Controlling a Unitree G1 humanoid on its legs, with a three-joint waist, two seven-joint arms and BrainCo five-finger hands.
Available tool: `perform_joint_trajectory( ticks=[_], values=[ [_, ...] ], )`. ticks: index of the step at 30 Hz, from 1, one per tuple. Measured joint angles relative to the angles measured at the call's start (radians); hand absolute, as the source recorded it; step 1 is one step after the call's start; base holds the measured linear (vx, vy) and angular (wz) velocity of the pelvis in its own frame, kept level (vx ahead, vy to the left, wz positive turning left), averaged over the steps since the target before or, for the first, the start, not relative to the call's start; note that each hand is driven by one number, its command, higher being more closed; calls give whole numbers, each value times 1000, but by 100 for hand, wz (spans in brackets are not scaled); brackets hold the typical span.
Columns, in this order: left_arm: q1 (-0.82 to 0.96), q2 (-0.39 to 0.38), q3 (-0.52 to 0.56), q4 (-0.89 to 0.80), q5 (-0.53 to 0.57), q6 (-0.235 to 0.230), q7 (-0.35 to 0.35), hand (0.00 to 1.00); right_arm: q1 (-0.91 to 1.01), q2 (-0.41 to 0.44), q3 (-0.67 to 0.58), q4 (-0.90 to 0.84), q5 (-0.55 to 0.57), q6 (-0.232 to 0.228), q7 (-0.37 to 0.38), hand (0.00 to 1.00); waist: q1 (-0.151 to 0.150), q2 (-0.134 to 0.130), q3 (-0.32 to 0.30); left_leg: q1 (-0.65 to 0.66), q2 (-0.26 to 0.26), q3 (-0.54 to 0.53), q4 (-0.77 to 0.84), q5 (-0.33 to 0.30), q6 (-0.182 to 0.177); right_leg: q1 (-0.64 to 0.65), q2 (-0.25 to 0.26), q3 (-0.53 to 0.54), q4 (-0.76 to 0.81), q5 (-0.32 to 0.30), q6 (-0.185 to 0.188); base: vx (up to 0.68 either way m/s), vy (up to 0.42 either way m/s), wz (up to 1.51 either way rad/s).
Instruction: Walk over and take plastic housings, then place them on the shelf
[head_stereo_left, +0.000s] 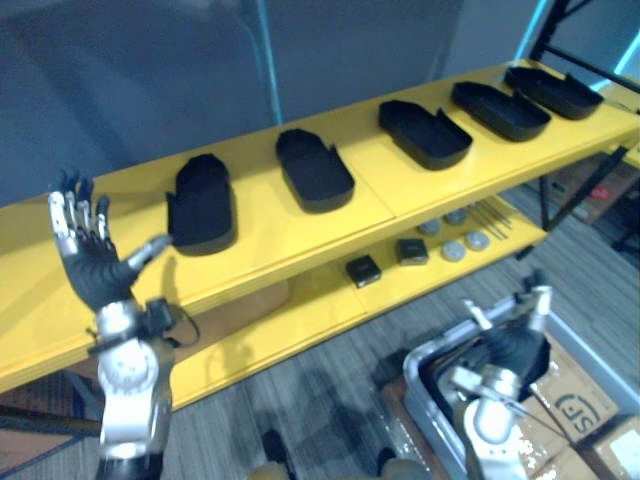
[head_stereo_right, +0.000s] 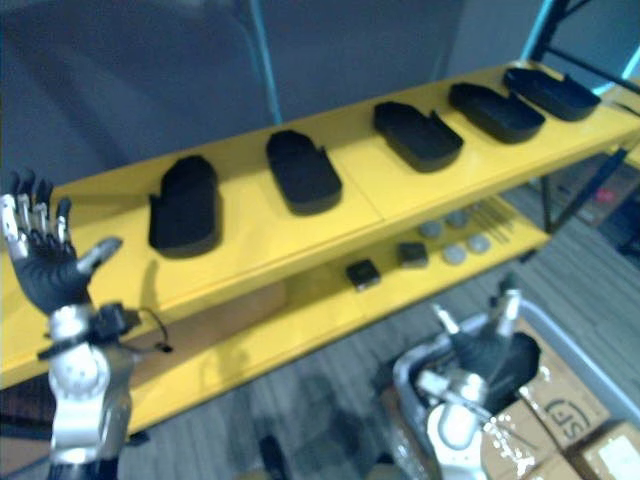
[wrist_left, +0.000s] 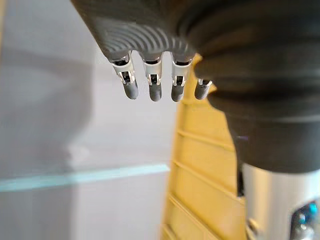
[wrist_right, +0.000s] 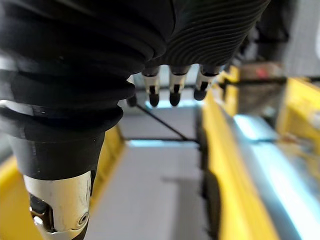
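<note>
Black housings (head_stereo_left: 424, 133) sit on the yellow shelf (head_stereo_left: 262, 228), with the left hand (head_stereo_left: 92, 268) at 9 o'clock and the right hand (head_stereo_left: 512, 350) at 4 o'clock, both empty with fingers straight.

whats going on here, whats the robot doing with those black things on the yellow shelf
Five black plastic housings lie in a row on the top board of the yellow shelf. The robot stands in front of it, touching none of them. Its left hand is raised by the leftmost housing, fingers straight, holding nothing. Its right hand hangs low over a grey bin beside cardboard boxes, also open and empty.
</note>
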Motion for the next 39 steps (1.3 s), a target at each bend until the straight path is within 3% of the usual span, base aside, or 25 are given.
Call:
perform_joint_trajectory(
  ticks=[2,5,8,10,12,14,18,20,27,31,36,39],
  values=[
    [37,-19,-2,-16,-51,-8,-68,0,-18,-9,-3,0,1,-1,-1,0,12,10,-14,3,-3,-10,0,1,0,14,-1,-8,-10,1,2,-18,9,16],
    [87,-66,13,-12,-106,-27,-50,0,-38,-10,-25,0,4,-4,-18,0,17,14,-29,-12,-9,-49,0,5,0,26,-1,-47,-18,1,3,-20,-9,35],
    [128,-149,62,16,-84,-30,95,0,-52,-9,-61,0,6,-26,-35,0,45,6,-40,-26,-13,-65,0,10,-4,27,0,-66,-27,2,5,16,-9,21],
    [130,-189,128,98,-46,-14,234,0,-87,-9,-65,1,6,-31,-39,0,58,-1,-38,-30,-18,-89,0,17,2,41,-1,-92,-30,2,9,27,-20,28],
    [134,-207,172,218,-18,37,336,0,-130,-9,-64,7,6,-31,-36,0,69,-20,-37,-32,-22,-109,0,17,2,55,-1,-116,-34,3,12,26,-21,30],
    [151,-219,182,382,20,85,364,0,-190,-13,-60,24,15,-15,-27,0,91,-42,-39,-36,-26,-113,0,17,2,59,-3,-120,-35,0,12,32,-10,15],
    [165,-227,148,704,84,120,371,0,-325,-68,-18,114,77,47,24,0,102,-68,-41,-56,-37,-140,0,18,5,57,-7,-145,-36,-2,13,19,8,21],
    [165,-230,112,894,83,121,361,0,-434,-108,41,203,110,108,76,0,124,-79,-40,-55,-38,-139,0,16,7,60,-8,-145,-38,-2,13,0,0,0],
    [157,-249,77,1126,180,119,280,0,-710,-123,123,488,222,230,229,0,173,-97,1,-28,-58,-163,0,3,13,98,-23,-176,-29,-36,31,14,-1,12],
    [150,-250,65,1198,198,119,235,0,-859,-123,131,686,220,227,227,0,190,-107,38,-29,-87,-180,0,-1,21,111,-49,-201,-19,-42,39,55,24,15],
    [125,-248,31,1252,183,119,211,0,-1004,-135,112,839,211,160,195,0,207,-107,83,-28,-121,-217,0,0,27,134,-72,-228,-9,-40,45,86,25,26],
    [125,-244,32,1273,174,119,196,0,-1106,-143,112,900,213,149,187,0,224,-101,107,-28,-123,-222,-1,-1,27,135,-72,-229,-7,-40,45,28,5,10]
  ],
)
